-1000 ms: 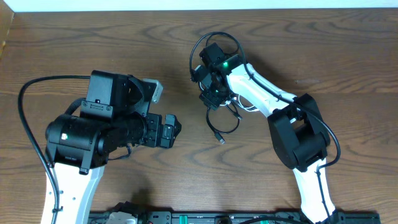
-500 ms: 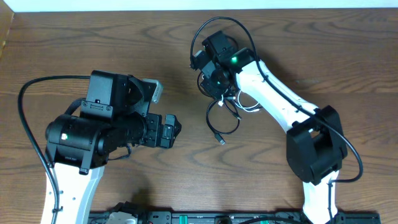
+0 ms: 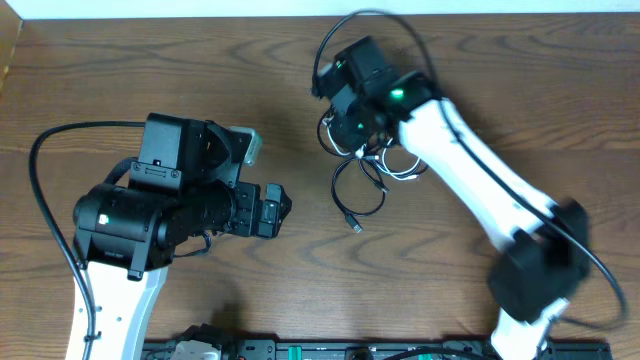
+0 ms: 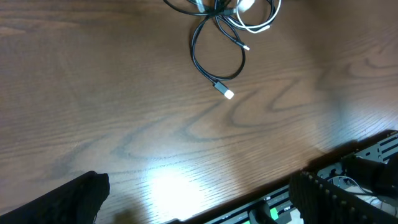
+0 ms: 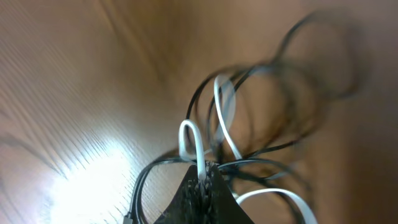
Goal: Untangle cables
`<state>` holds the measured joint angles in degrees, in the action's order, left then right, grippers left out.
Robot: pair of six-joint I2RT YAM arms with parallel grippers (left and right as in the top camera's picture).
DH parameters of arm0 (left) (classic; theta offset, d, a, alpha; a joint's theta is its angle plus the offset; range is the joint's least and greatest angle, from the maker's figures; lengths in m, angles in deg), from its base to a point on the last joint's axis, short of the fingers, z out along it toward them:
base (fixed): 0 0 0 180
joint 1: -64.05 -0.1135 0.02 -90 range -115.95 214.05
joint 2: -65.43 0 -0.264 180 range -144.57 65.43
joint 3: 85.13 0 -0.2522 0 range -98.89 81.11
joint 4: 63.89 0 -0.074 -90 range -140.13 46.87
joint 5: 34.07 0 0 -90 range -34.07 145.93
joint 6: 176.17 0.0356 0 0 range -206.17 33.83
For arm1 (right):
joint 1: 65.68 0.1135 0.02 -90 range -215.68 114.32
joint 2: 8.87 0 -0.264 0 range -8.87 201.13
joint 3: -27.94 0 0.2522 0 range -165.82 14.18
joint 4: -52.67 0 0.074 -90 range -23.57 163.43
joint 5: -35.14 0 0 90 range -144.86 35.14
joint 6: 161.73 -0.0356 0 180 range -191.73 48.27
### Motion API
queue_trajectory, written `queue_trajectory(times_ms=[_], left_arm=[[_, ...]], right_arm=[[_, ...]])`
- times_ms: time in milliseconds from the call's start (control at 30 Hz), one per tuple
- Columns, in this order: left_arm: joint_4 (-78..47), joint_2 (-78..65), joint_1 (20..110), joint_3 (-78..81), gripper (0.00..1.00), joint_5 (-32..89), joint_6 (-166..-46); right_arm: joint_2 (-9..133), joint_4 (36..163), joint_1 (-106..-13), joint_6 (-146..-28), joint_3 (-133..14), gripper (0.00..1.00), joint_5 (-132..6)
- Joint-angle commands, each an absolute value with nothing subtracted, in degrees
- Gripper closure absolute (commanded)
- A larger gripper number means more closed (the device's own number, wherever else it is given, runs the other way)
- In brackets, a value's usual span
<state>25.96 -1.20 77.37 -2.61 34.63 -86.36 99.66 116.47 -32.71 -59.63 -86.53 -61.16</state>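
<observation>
Pinching the white cable is the right gripper, raised above the tangle near the table's far edge; the black loop trails toward the near edge; the left gripper sits wide open and empty, well off to the left.

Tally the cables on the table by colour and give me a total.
black cable: 1 that can be traced; the knot may hide more
white cable: 1
Total: 2 told apart, both caught in one tangle
</observation>
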Motion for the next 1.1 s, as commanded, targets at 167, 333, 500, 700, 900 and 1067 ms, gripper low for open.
queue_trajectory(times_ms=[167, 333, 500, 700, 900, 1067], left_arm=[[26.1, -1.2, 77.2, -3.6, 0.02, 34.0, -86.6], [26.2, -1.2, 77.2, -3.5, 0.02, 34.0, -86.6], [26.2, -1.2, 77.2, -3.5, 0.02, 34.0, -86.6], [26.1, -1.2, 77.2, -3.5, 0.02, 34.2, -86.2], [26.2, -1.2, 77.2, -3.5, 0.02, 34.2, -86.0], [26.1, -1.2, 77.2, -3.5, 0.02, 34.2, -86.0]], right_arm=[[76.9, 113.0, -32.3, -61.4, -87.4, 0.99, -54.8], [66.6, 112.3, -32.3, -61.4, -87.4, 0.99, -51.1], [57.9, 112.4, -32.3, -63.0, -87.4, 0.99, -35.1], [49.5, 111.3, -32.4, -63.0, -87.4, 0.99, -22.0], [42.0, 105.2, -32.4, -63.1, -87.4, 0.99, -18.5], [37.6, 100.2, -32.4, -63.1, -87.4, 0.99, -12.0]])
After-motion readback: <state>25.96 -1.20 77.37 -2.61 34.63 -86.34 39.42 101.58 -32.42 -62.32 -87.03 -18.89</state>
